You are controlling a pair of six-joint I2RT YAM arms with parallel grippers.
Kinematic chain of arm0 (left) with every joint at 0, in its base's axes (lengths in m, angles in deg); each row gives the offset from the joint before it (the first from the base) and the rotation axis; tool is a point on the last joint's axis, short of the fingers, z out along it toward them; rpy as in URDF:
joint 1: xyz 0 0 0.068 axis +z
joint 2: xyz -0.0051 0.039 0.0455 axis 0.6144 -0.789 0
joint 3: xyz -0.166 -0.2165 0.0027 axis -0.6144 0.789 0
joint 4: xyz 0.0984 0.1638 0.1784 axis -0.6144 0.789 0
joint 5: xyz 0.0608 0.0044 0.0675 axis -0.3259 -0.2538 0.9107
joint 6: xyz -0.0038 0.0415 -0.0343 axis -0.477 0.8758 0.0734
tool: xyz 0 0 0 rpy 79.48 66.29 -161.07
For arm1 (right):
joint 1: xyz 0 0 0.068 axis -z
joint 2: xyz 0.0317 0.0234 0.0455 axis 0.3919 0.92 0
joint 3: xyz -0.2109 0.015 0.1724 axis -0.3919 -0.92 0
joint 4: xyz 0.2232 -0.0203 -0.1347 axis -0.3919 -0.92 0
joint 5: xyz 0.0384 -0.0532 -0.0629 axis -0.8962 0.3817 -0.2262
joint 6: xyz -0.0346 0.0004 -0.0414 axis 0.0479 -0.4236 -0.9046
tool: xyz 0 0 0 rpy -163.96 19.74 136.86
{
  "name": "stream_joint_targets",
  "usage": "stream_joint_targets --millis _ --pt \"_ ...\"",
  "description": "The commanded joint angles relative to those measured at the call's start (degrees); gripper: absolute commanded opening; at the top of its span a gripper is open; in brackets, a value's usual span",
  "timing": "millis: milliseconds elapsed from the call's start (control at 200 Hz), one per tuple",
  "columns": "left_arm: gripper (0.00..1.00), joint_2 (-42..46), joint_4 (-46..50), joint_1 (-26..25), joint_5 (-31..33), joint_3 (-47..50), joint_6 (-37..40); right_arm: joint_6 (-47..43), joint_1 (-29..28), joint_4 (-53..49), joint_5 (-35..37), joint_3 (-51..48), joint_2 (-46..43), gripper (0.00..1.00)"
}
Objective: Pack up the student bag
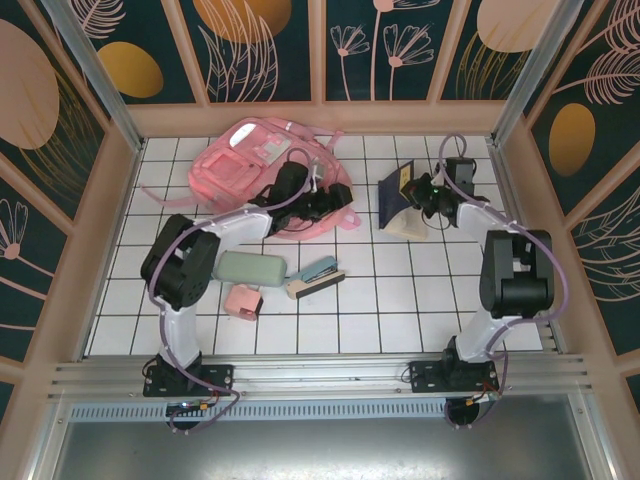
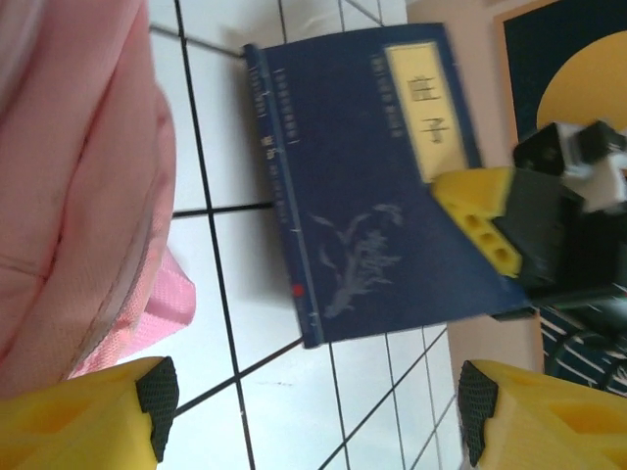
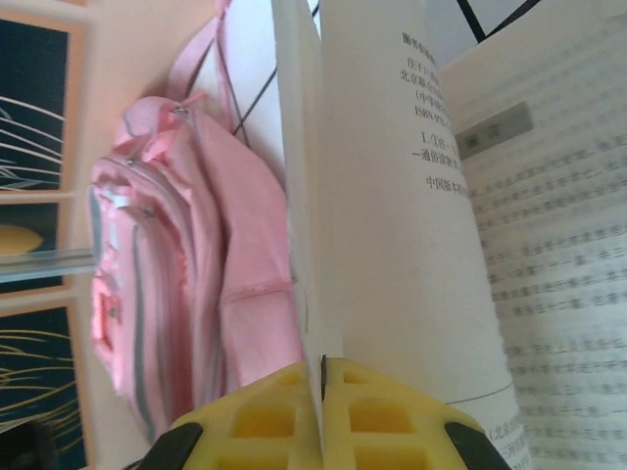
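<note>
Two sets of fingers hang to the right of the student bag [image 1: 262, 170], which lies flat at the far side of the counter [image 1: 400, 300]. Just off the bag's right edge, the left fingers [image 2: 147, 392] stand wide apart, holding nothing and facing a dark blue book [image 2: 362, 215]. Farther right of the bag, the right fingers [image 3: 284, 416] are clamped on a leaf of that open book

Blue book [image 2: 372, 196], cream cover label [image 2: 423, 113] with Chinese characters, inner page [image 3: 431, 147] printed "ISBN"
</note>
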Motion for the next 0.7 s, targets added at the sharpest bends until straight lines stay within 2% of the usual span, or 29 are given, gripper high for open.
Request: stream_joint_targets --millis 0,195,480,696 --pt "0.76 -3.05 -12.83 -0.74 -3.46 0.26 -11.16 4.85 0.67 4.89 -4.76 -2.21 -4.68 0.0" --pt "0.73 -8.76 -23.26 -1.81 -4.71 -0.13 -21.08 8.92 0.65 7.68 -7.5 -6.43 -9.34 0.0" --pt "0.69 -15.64 -25.53 -4.92 -4.22 -5.66 -24.49 13.5 0.61 13.26 -9.88 -13.21 -11.95 0.0" --pt "0.55 -19.72 -28.89 -5.66 -4.15 -6.83 -26.92 15.57 0.61 16.92 -11.09 -17.74 -12.94 0.0"
